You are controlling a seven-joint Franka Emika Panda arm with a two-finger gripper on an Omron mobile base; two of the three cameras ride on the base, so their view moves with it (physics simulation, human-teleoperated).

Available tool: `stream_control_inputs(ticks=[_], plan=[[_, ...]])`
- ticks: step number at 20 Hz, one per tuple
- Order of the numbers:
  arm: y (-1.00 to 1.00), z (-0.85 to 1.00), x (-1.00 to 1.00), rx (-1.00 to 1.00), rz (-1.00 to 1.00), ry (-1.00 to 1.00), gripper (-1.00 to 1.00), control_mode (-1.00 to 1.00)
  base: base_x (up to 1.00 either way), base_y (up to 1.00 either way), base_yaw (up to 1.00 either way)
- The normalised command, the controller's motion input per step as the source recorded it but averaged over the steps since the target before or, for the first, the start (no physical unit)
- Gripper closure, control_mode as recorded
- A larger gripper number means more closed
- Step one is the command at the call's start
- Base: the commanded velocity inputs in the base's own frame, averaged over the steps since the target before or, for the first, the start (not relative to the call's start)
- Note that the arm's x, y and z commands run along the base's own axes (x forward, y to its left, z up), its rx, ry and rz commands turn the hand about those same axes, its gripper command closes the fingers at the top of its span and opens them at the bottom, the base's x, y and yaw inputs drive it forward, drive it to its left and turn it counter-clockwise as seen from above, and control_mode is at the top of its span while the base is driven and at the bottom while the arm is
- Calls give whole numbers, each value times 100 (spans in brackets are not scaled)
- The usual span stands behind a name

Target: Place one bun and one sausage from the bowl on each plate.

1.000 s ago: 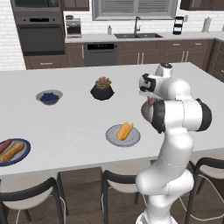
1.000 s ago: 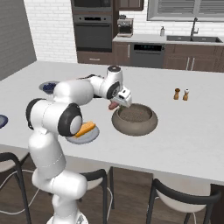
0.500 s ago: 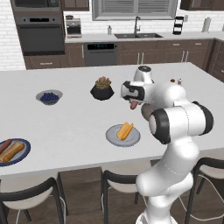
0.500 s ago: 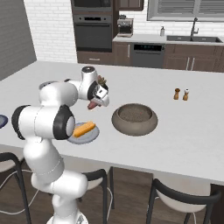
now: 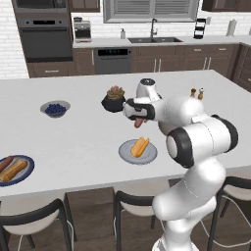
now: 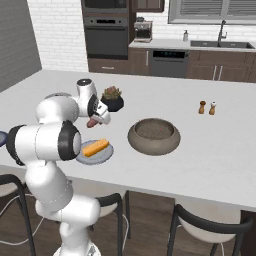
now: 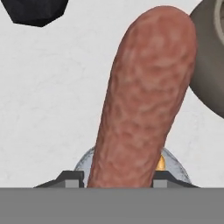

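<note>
A reddish-brown sausage (image 7: 144, 100) hangs in the air, my gripper (image 5: 138, 119) shut on its upper end. It hovers just behind the plain light grey plate (image 5: 128, 154), which carries one bun (image 5: 140, 146). In the right base view the gripper (image 6: 93, 121) is left of the wide dull grey bowl (image 6: 153, 136) and above the plate (image 6: 102, 156) with its bun (image 6: 95, 147). At the far left, the blue-rimmed plate (image 5: 28, 172) holds a bun and a sausage. The hand view shows the plate's rim (image 7: 84, 162) beneath the sausage and the bowl (image 7: 208, 65) at the right.
A black pot with a succulent (image 5: 114, 100) stands just behind the gripper. A small bowl of blue berries (image 5: 55, 109) sits far left. Two shakers (image 6: 207, 107) stand behind the big bowl. Dark stools line the counter's near edge.
The arm has swung left, away from the bowl and over toward the light grey plate, carrying the sausage with it. The jaws have stayed closed on it.
</note>
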Motion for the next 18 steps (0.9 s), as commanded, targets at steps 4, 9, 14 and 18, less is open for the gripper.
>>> stream_control_inputs(ticks=[4, 9, 14, 18], plan=[[11, -52, -38, -3, -5, 0, 100, -100, 0, 0, 0], [63, -47, 0, -2, -1, 2, 100, -100, 0, 0, 0], [28, -38, -11, -1, 0, 1, 100, -100, 0, 0, 0], [0, -32, -23, -1, 0, 0, 100, -100, 0, 0, 0]])
